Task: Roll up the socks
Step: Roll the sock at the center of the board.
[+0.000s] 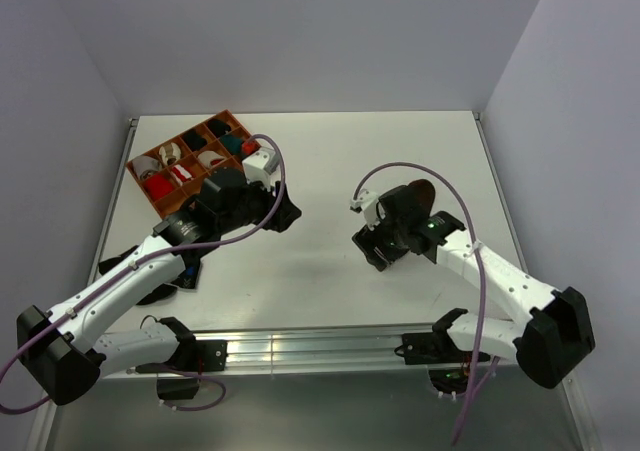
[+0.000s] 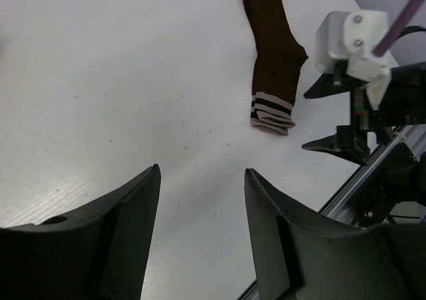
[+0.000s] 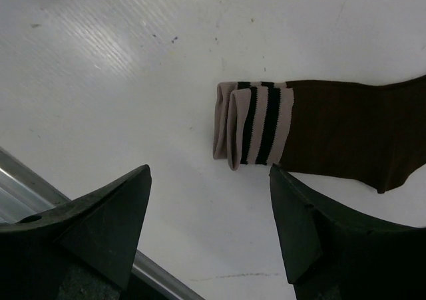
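Note:
The socks lie flat on the white table, dark brown with a pale pink, dark-striped cuff that has two layers showing. In the right wrist view my right gripper hovers open just short of the cuff, with only bare table between its fingers. The left wrist view shows the socks stretched away from the camera, cuff nearest. There my left gripper is open over bare table, well short of them. From above, only the socks' far end shows behind the right gripper. The left gripper is just left of the middle.
An orange divided tray with red, white, teal and dark sock bundles stands at the back left, just behind the left arm. A metal rail runs along the near table edge. Walls close in the back and both sides.

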